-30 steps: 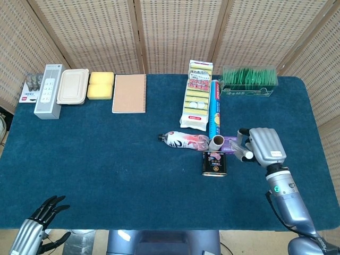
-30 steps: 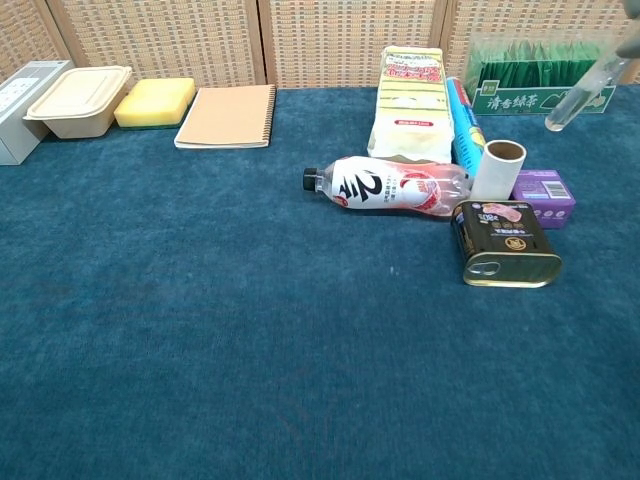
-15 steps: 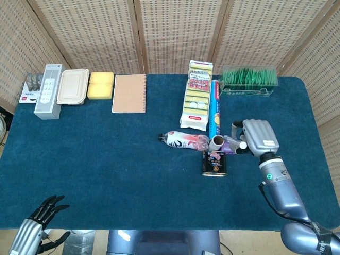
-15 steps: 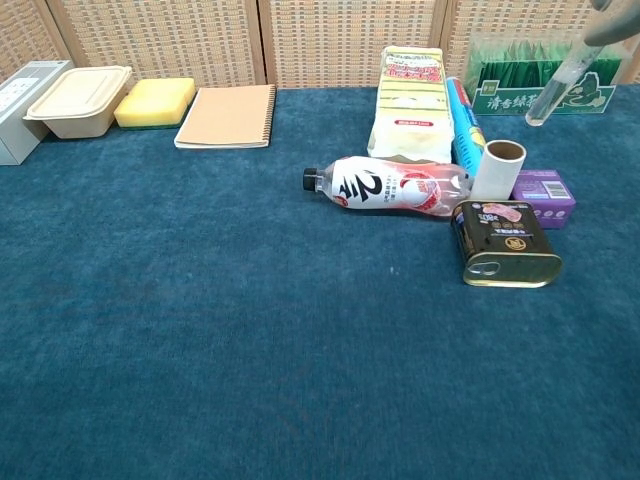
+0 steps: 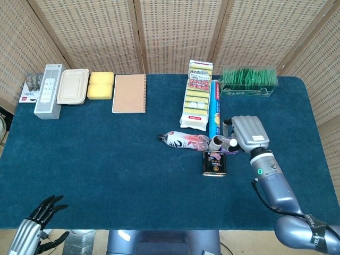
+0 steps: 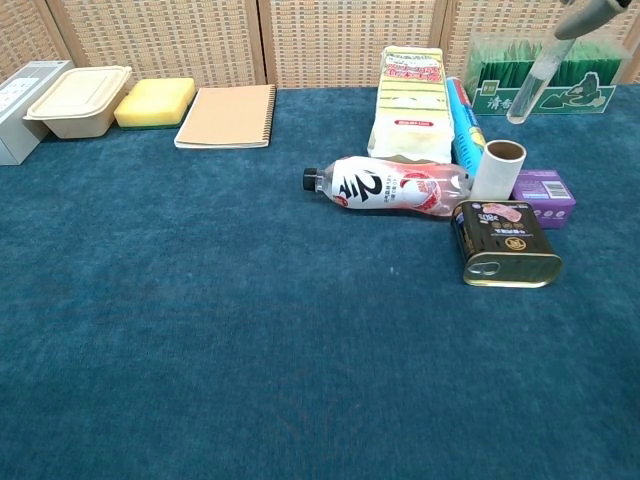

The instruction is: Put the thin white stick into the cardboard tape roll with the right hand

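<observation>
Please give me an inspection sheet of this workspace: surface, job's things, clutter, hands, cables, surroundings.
Surface: blue cloth table.
Job's things: roll upright beside can; stick tilted, above the roll, not in.
Clutter: bottle lying on its side; notebook, sponge, tray, tea box along the far edge.
Hands: right hand holds the stick; left hand low at the near edge, holds nothing.
Cables: thin one by the left hand, more on the floor.
Surroundings: wicker screens behind.
</observation>
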You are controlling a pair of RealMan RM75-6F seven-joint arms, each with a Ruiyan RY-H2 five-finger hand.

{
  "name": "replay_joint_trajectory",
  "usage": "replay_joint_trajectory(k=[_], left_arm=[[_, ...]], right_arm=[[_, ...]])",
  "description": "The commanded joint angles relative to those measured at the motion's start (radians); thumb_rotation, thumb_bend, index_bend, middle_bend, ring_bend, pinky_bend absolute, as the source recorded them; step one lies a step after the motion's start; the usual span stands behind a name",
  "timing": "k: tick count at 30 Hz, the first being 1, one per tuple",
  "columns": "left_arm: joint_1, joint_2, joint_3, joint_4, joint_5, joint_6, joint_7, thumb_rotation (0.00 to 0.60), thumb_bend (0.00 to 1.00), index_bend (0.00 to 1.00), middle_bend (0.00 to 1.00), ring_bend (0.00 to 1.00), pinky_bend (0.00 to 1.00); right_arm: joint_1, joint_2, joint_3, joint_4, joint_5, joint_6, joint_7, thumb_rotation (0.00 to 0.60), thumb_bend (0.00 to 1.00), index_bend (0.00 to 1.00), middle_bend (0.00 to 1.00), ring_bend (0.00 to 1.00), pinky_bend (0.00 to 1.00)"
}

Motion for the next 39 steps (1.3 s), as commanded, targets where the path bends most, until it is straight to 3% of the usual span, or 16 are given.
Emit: replay_joint_trajectory(k=[1,26,39], left_arm=[[0.000,0.000,0.000,0.001,-0.001,0.001,-0.002,0.600,0.18,0.24,0.15,0.10,0.27],[0.006,-0.001,-0.001,0.009,-0.013,-0.002,-0.008,0.600,0.18,0.24,0.15,0.10,0.27],[0.006,-0.008,-0.004,-0.009,-0.027,-0.026,0.020,0.600,0.18,0.24,0.15,0.10,0.27]], right_arm=[[0.011,-0.009,-0.008,0.000,0.010,0.008,-0.007,0.600,0.44,0.79,1.00,1.00,0.99],[0.074,-0.114,-0.071,0.070,0.009,0.036,-0.012,0.600,0.44,0.79,1.00,1.00,0.99],[0.087,-0.139,-0.084,0.162,0.010,-0.008,0.016,0.600,0.44,0.79,1.00,1.00,0.98]])
